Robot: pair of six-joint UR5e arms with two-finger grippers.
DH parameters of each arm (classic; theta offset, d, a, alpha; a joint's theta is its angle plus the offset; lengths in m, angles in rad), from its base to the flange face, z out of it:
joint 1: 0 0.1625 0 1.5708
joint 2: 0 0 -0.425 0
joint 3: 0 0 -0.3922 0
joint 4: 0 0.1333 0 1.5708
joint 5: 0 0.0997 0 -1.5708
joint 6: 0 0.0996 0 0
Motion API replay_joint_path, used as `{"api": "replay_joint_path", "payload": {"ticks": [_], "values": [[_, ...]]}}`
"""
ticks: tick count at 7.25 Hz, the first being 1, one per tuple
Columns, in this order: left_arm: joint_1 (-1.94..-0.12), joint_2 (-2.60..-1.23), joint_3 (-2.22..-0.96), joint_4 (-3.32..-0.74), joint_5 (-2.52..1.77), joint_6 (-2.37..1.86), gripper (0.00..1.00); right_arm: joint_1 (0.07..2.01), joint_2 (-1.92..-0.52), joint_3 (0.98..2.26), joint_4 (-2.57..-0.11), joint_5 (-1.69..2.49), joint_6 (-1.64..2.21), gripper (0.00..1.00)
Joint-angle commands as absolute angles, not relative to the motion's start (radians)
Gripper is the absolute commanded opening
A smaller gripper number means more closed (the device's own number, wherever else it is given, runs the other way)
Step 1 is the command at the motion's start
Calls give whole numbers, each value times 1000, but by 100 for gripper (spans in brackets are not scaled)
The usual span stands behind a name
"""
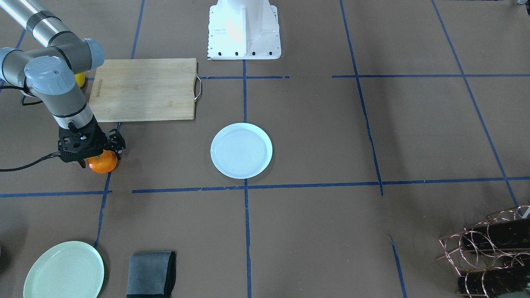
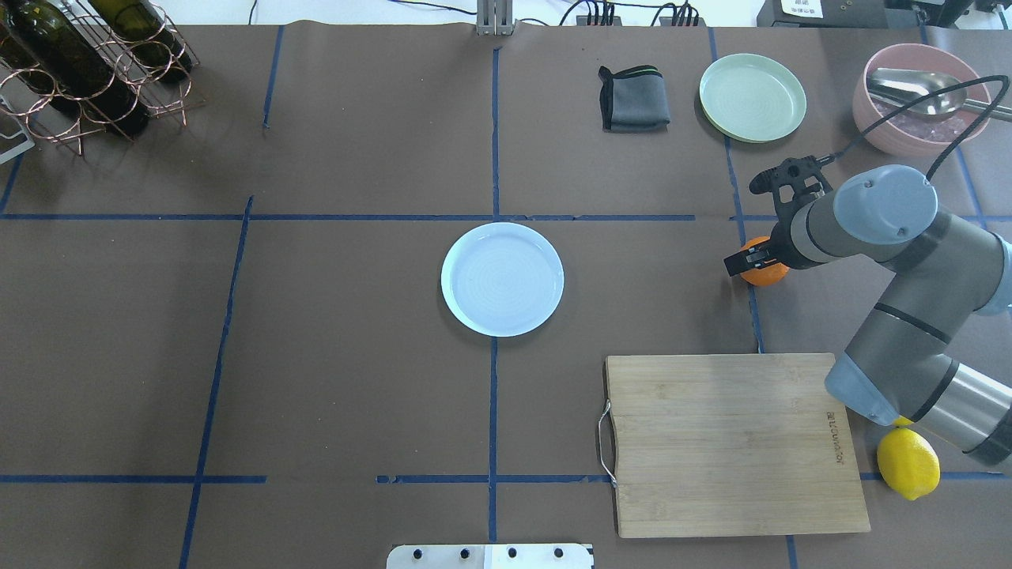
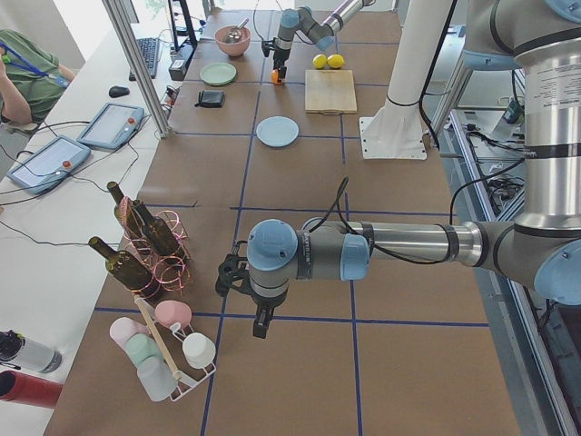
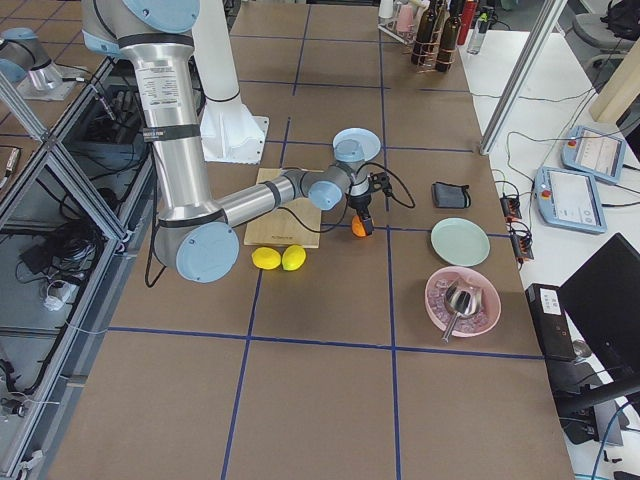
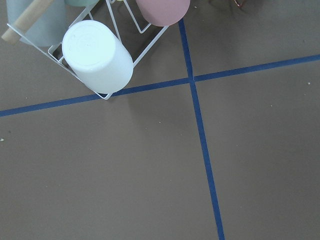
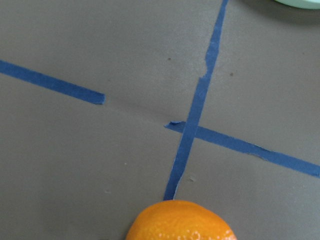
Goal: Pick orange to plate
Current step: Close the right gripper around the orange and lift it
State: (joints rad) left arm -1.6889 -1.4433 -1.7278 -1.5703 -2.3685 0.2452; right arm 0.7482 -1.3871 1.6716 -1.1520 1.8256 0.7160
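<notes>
Probably light, smooth and prone to roll, the small round orange citrus fruit (image 1: 102,164) on the brown paper-covered table (image 1: 310,124), under the right pincer (image 1: 99,158) (clamped or apart, I cannot tell), wants a gentle hold across its widest middle.

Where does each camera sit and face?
Front: across the table, facing the robot base; right hand at the orange.
Overhead: behind the robot, looking forward and down; right arm from the right.
Exterior left: table's left end; left hand near.
Exterior right: right end; right arm near.
Left wrist: down at a white cup.
Right wrist: down at orange.
Front and overhead share the plate.
</notes>
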Motion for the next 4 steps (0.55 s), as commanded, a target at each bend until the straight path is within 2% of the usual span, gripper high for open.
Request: {"api": "replay_joint_path", "payload": {"ticks": [1, 2, 4], "values": [[-1689, -1443, -1729, -1571, -2368, 245, 100, 746, -1384, 1672, -1152, 1821, 719, 35], [-1689, -1443, -1730, -1571, -2368, 245, 100, 744, -1381, 1678, -1152, 1821, 721, 25], [-1689, -1443, -1730, -1571, -2368, 245, 100, 730, -1243, 1678, -1173, 1822, 809, 27]]}}
